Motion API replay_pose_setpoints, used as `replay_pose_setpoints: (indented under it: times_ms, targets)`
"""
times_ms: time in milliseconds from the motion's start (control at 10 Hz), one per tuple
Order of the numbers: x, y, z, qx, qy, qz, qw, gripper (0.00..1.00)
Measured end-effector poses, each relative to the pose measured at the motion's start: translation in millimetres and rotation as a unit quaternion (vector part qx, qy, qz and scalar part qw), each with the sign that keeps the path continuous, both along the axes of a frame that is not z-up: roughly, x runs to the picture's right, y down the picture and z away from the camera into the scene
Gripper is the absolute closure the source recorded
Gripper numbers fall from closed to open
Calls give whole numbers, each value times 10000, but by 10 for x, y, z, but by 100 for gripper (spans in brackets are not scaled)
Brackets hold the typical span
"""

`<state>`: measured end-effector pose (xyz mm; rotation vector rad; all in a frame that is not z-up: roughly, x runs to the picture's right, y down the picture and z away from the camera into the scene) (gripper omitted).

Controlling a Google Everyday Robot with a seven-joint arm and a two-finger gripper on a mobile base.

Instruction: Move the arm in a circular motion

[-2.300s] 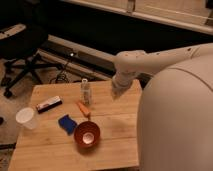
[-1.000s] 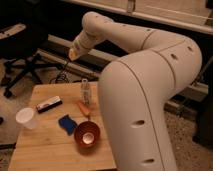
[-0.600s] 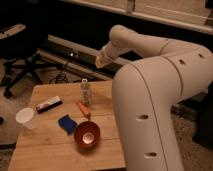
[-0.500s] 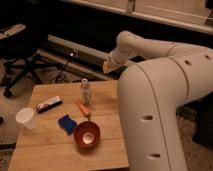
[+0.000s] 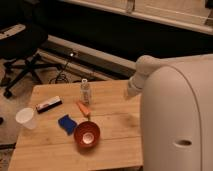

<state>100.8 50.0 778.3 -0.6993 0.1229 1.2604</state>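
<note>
The thick, smooth cream-white tubular arm (image 5: pixel 175 105) fills the right side, rigid and heavy-looking; nothing needs grasping. Its tool (image 5: pixel 131 91) hangs above the wooden bench (image 5: pixel 115 115), right of a small clear bottle (image 5: pixel 85 91).

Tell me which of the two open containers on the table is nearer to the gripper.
The orange-red bowl is nearer the gripper, which hangs over the table's right part. The white cup stands far off at the left edge.

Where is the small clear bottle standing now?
The small clear bottle stands upright at the wooden table's far edge, behind the carrot, left of the gripper.
</note>
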Motion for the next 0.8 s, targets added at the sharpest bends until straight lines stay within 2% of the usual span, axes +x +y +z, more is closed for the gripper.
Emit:
replay_pose_setpoints:
  times_ms: [100, 200, 400, 600, 700, 800]
  targets:
    - [-239, 57, -210, -12, -279, -361, 9990, 100]
    - [-459, 80, -399, 11, -548, -688, 9961, 100]
    - [-1045, 66, -835, 112, -1275, -1352, 9825, 100]
    - [-1855, -130, -1158, 370, -2094, -1725, 9618, 100]
    - [-2352, -343, -1274, 594, -2541, -1788, 9486, 100]
    - [-2735, -571, -1323, 836, -2857, -1788, 9378, 100]
